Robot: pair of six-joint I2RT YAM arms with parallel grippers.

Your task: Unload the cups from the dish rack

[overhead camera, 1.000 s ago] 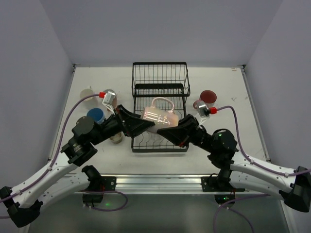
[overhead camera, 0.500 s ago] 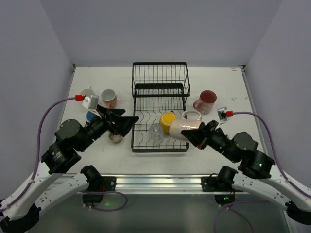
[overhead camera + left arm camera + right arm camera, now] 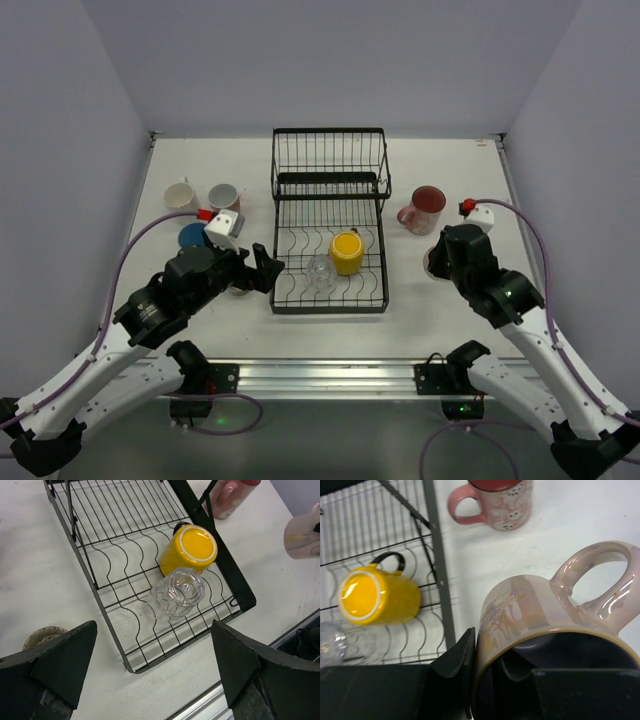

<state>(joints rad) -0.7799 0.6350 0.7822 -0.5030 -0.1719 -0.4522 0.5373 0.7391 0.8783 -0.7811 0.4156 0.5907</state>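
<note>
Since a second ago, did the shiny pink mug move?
Yes. The shiny pale-pink ceramic mug went rightward, from above the black wire dish rack to just past its right edge, held in the right gripper's jaws.

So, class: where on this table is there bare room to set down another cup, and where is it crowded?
Free: the table right of the dish rack, beyond the patterned mug, and the strip between rack and near edge. Crowded: left of the rack, where several cups stand close together.

A robotics lab cell: white table [image 3: 200, 165] boxed by plain grey walls [image 3: 330, 60], aluminium mounting rail [image 3: 330, 376] in front.
</note>
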